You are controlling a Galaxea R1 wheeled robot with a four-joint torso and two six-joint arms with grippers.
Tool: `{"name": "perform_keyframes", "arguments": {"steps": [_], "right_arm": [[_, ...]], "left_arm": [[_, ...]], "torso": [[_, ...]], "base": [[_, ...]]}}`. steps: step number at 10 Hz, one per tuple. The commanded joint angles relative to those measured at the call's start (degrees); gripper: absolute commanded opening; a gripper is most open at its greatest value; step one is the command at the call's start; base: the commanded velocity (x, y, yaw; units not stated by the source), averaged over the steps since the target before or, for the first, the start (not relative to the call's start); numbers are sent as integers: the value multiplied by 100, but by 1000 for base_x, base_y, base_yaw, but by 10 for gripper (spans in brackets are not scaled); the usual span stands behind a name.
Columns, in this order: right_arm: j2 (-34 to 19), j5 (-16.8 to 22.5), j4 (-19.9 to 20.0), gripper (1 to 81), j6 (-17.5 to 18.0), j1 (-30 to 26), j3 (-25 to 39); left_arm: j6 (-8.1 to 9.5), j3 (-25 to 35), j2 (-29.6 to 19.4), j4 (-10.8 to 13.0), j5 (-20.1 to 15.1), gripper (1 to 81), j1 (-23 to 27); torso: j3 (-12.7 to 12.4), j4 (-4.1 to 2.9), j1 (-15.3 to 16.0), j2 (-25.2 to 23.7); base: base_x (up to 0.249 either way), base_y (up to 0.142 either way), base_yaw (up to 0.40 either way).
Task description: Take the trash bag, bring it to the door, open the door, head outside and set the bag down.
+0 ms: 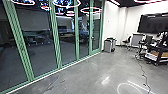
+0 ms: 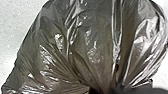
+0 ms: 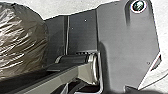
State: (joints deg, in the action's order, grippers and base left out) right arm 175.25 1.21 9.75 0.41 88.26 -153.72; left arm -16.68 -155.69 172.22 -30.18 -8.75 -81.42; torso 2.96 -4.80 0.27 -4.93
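Counts, by kind. Trash bag (image 2: 92,37): one. Green uprights (image 1: 57,42) along the glass wall: five, each cluster of strips logged as a single upright. Glass panes (image 1: 40,47): five, including the partial one at the far left. Glowing rings (image 1: 90,10) seen across the glass: at least four; overlaps prevent an exact figure. Wall screen (image 1: 152,23): one. Power cable (image 1: 143,75) on the floor: one. Cart (image 1: 156,59): one. Office chairs: one distinct (image 1: 127,40); any further ones among the dark shapes near the cart cannot be counted. Gray bin (image 1: 108,46) by the white wall: one, possibly two set together; cannot tell.
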Motion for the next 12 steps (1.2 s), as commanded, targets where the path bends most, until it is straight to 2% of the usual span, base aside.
{"name": "perform_keyframes", "arguments": {"steps": [1, 6, 12], "right_arm": [[30, 319, -43, 811, -24, -313, 10], [21, 319, -35, 811, -24, -313, 1], [12, 319, -35, 811, -24, -304, 1]], "left_arm": [[-37, 12, -11, 4, -399, 10, 394], [-37, 12, 6, 4, -399, 10, 394], [-37, 12, 6, 4, -399, 10, 394]], "torso": [[0, 0, 0, 0], [0, 0, 0, 0], [0, 0, 0, 2]], "base": [[125, 0, 0], [124, 0, 0], [112, -71, 0]]}}
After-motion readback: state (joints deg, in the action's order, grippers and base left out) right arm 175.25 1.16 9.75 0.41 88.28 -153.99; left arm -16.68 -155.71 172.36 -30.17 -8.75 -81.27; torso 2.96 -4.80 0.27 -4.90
